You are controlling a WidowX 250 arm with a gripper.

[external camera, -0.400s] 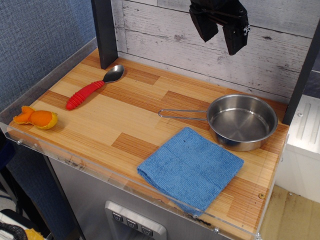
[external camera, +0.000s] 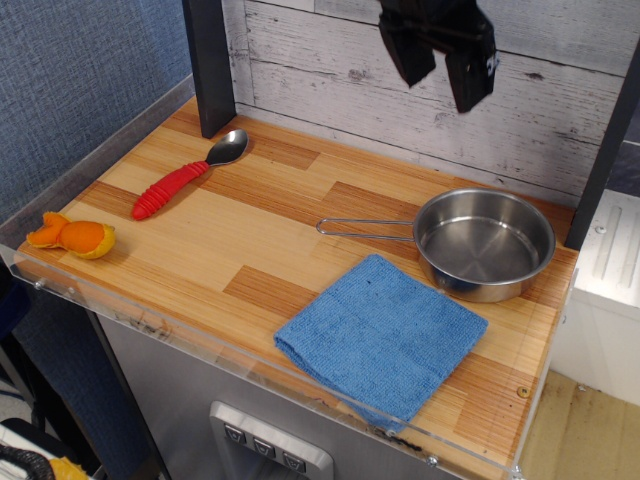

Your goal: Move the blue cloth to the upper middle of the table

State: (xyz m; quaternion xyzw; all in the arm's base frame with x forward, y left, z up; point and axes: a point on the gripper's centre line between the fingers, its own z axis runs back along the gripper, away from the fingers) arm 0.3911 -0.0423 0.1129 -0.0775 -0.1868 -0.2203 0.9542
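Observation:
The blue cloth [external camera: 382, 335] lies flat at the front right of the wooden table [external camera: 240, 235], one corner reaching the clear front rim. My gripper [external camera: 440, 88] hangs high above the back of the table, in front of the plank wall, well away from the cloth. Its two black fingers stand apart with nothing between them, so it is open.
A steel pan [external camera: 485, 243] with a thin wire handle sits just behind the cloth at the right. A spoon with a red handle [external camera: 185, 177] lies at the back left. An orange toy [external camera: 72, 236] rests at the front left corner. A dark post [external camera: 208, 65] stands at the back left.
The gripper has shifted very slightly; everything on the table is as before.

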